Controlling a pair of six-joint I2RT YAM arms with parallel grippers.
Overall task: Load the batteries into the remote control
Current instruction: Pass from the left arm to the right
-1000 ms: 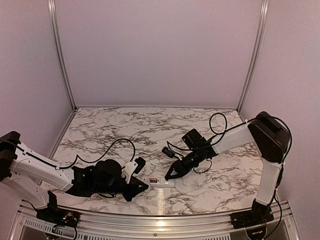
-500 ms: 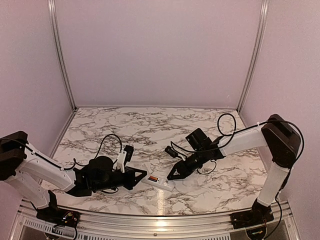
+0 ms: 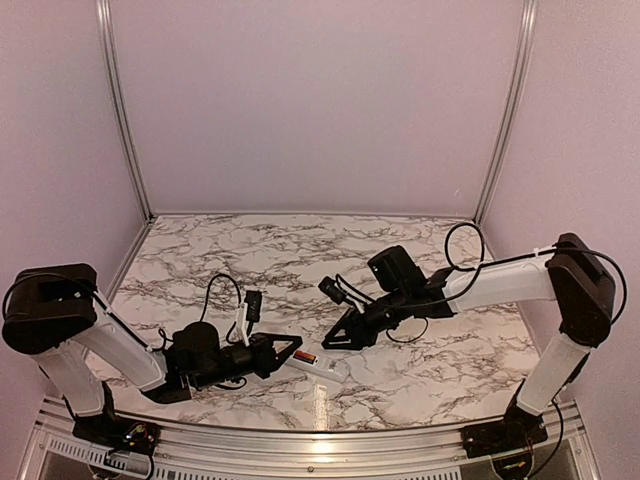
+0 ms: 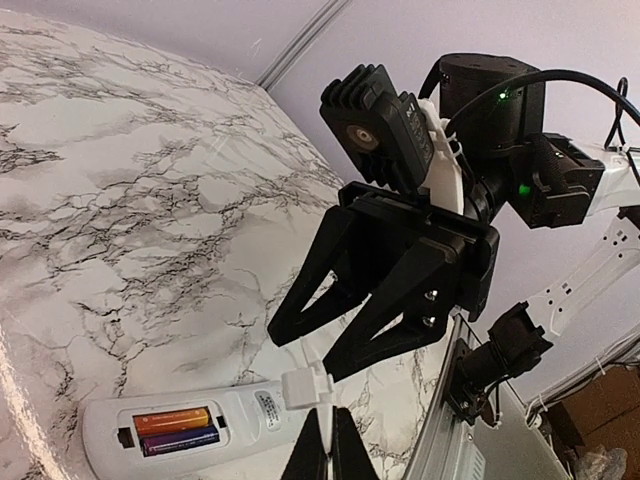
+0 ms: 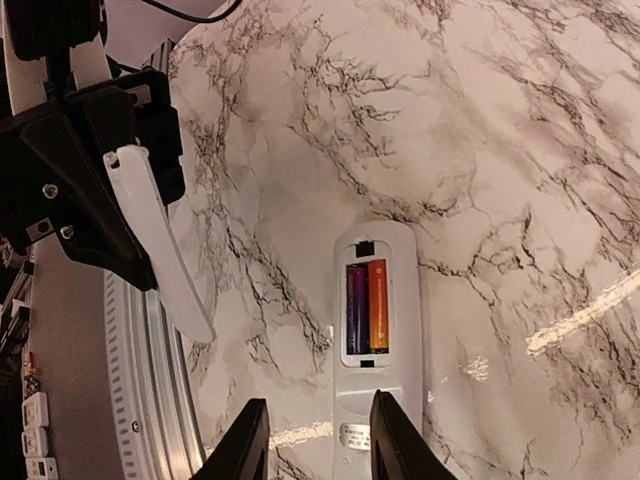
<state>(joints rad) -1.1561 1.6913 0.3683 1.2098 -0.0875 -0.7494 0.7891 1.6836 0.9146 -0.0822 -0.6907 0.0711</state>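
Observation:
The white remote control (image 5: 378, 390) lies back-up on the marble table, its battery bay uncovered. Two batteries lie side by side in the bay, one orange (image 5: 379, 305) and one dark purple (image 5: 357, 308). My right gripper (image 5: 320, 440) hovers open just above the remote's label end, holding nothing. My left gripper (image 4: 330, 452) is shut on a thin white strip (image 5: 160, 245), held by one end just off the remote's end. In the top view the remote (image 3: 320, 364) sits between the left gripper (image 3: 290, 348) and the right gripper (image 3: 335, 342). The left wrist view also shows the remote (image 4: 110, 440) and the orange battery (image 4: 172, 421).
The table's metal front rail (image 5: 140, 400) runs close to the remote. Black cables (image 3: 225, 290) loop over the table by both arms. Walls close the table at the back and sides.
The left arm has risen a little, bringing the white strip up with it. The right gripper rose a little. The remote turned slightly.

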